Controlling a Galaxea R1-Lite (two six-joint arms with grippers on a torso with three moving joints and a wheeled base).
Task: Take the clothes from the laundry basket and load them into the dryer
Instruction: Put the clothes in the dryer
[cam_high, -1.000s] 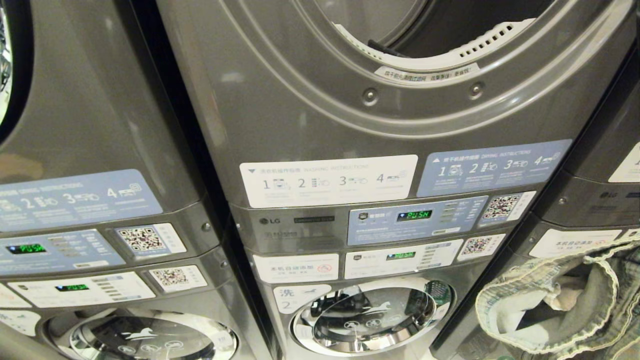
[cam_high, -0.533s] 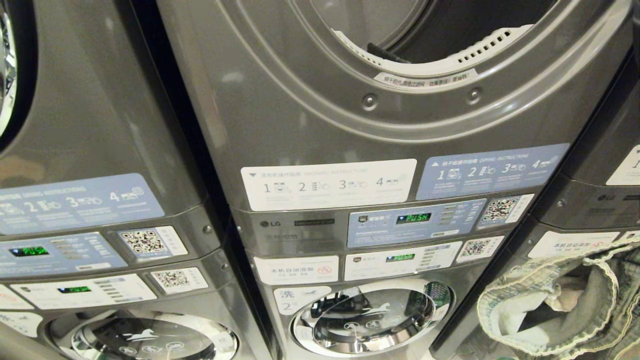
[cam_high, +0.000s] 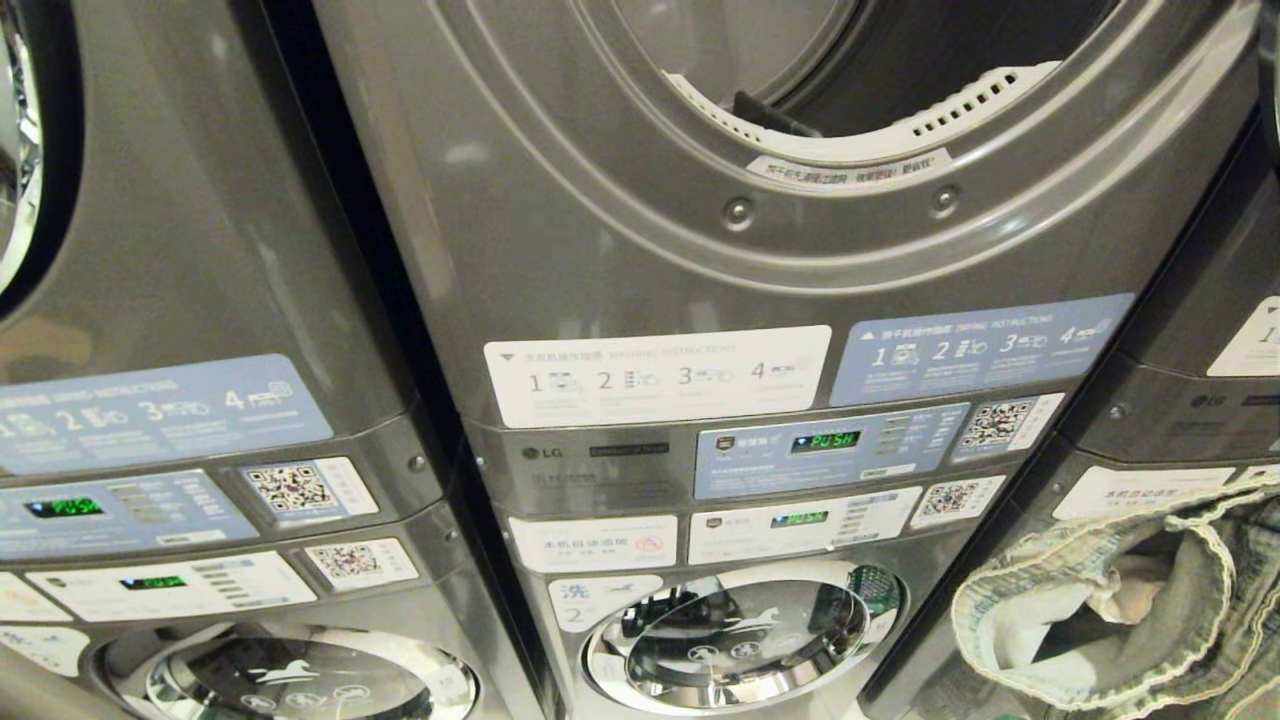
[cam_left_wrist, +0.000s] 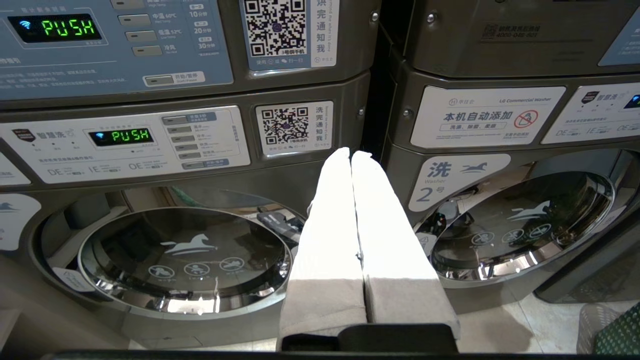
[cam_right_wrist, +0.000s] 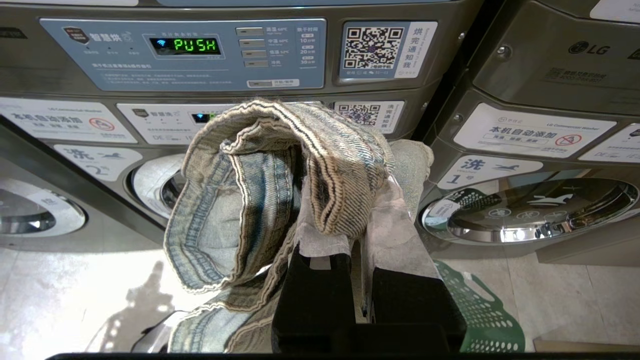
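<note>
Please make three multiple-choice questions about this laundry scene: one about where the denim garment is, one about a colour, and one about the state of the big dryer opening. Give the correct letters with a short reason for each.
1. Where is the denim garment?
A. Inside the dryer drum
B. Clamped in the right tool
C. Lying in the green basket

2. What colour does the word PUSH glow on the display?
A. Red
B. Green
C. White

3. What is the state of the dryer opening at the top of the head view?
A. Open, with the drum visible inside
B. Covered by a closed glass door
C. Stuffed with clothes

Answers:
1. B: the right tool is shut on the fabric in front of the machines.
2. B: the letters glow green.
3. A: the dark drum shows, with no door across it.
</note>
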